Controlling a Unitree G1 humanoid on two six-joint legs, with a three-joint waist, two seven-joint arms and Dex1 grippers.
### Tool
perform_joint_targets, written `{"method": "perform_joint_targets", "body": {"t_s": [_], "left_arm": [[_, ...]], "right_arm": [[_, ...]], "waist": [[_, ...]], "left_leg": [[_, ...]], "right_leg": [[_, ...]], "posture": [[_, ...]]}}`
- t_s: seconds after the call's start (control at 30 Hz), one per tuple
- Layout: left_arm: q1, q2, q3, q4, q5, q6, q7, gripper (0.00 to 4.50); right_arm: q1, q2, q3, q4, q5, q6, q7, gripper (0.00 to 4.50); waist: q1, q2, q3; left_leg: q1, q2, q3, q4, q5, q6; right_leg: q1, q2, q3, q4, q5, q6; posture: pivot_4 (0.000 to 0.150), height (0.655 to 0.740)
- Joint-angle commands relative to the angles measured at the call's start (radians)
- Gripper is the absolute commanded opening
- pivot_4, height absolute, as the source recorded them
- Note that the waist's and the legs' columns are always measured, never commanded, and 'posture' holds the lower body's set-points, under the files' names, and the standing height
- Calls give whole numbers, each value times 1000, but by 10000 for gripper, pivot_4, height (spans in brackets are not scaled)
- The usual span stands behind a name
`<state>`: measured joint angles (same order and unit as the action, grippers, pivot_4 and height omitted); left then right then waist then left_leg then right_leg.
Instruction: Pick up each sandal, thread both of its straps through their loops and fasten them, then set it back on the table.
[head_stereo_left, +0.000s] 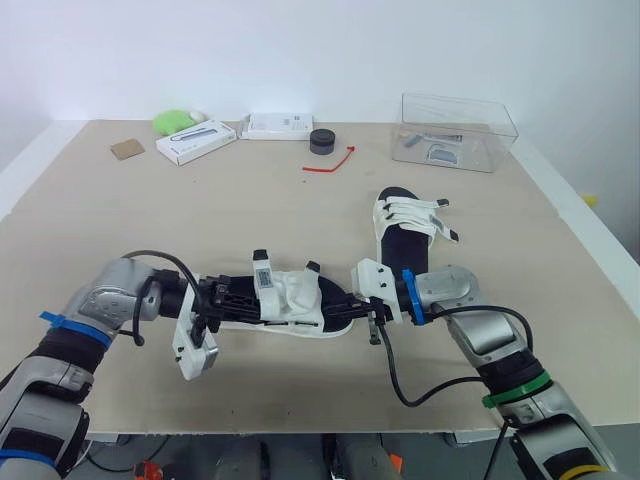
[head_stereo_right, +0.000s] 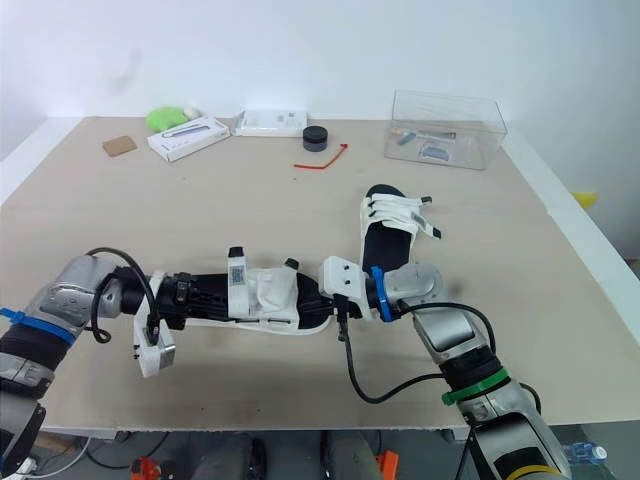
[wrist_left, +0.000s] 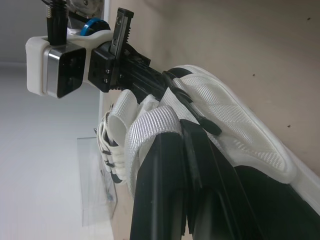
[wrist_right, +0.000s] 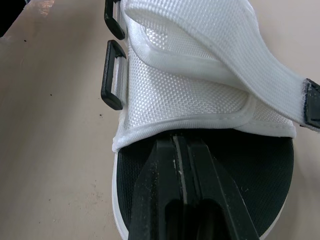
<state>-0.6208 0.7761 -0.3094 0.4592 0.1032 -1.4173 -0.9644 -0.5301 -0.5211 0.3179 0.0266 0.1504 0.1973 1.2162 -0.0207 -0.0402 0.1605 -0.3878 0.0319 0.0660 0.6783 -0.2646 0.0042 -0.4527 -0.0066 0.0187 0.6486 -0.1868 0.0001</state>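
White woven-strap sandal with black footbed (head_stereo_left: 292, 302) sits on the beige table (head_stereo_left: 250, 200) between both claws. Left claw (head_stereo_left: 245, 297) is clamped on its strap and right claw (head_stereo_left: 342, 304) is pinched narrow on the footbed end. Black loops (wrist_right: 112, 75) sit beside the right claw.

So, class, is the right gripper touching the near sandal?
Touching. The right wrist view shows the right gripper, fingers shut, lying on the black footbed of the sandal, tips against its white strap.

Robot lab or test room: plain white wall (head_stereo_left: 300, 50), bare beige wooden table (head_stereo_left: 250, 210) with stray props on it. Clear plastic box (head_stereo_left: 458, 130), flat white carton (head_stereo_left: 196, 141), black round puck (head_stereo_left: 322, 141), red bent strip (head_stereo_left: 330, 162), brown cardboard square (head_stereo_left: 127, 149).
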Motion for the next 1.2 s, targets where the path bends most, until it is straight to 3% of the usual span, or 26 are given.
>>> {"method": "perform_joint_targets", "body": {"t_s": [0.03,0.23,0.37,0.77,0.97,1.2], "left_arm": [[-17,32,-10,-1,27,1,46,727],[-17,55,-18,-33,19,42,107,24608],[-15,79,-19,-69,-7,74,132,43833],[188,216,-38,-201,-84,186,138,43833],[254,230,-6,-258,-117,245,148,43833],[278,202,125,-277,-227,367,223,43833]], "right_arm": [[-27,2,-1,-12,2,-16,6,0],[-25,2,1,-14,1,-15,9,0],[-25,3,1,-15,1,-14,12,0],[-25,9,6,-5,1,-20,20,0],[-30,12,12,4,0,-28,22,0],[-27,9,11,2,1,-31,23,0]], "waist": [[-1,0,0],[0,0,0],[0,0,0],[-1,0,0],[0,0,0],[0,0,0]], "left_leg": [[0,0,0,0,0,0],[0,1,0,0,0,0],[1,1,0,0,0,0],[2,3,1,0,0,0],[2,3,4,0,0,0],[2,4,5,0,0,0]], "right_leg": [[0,0,0,0,0,0],[0,0,0,0,0,0],[0,0,1,0,0,1],[0,0,1,0,-1,1],[0,1,1,0,-1,3],[-1,1,1,0,-1,2]], "posture": [[1500,7400],[1500,7400],[1500,7400],[1500,7400],[1500,7400],[1500,7400]]}}
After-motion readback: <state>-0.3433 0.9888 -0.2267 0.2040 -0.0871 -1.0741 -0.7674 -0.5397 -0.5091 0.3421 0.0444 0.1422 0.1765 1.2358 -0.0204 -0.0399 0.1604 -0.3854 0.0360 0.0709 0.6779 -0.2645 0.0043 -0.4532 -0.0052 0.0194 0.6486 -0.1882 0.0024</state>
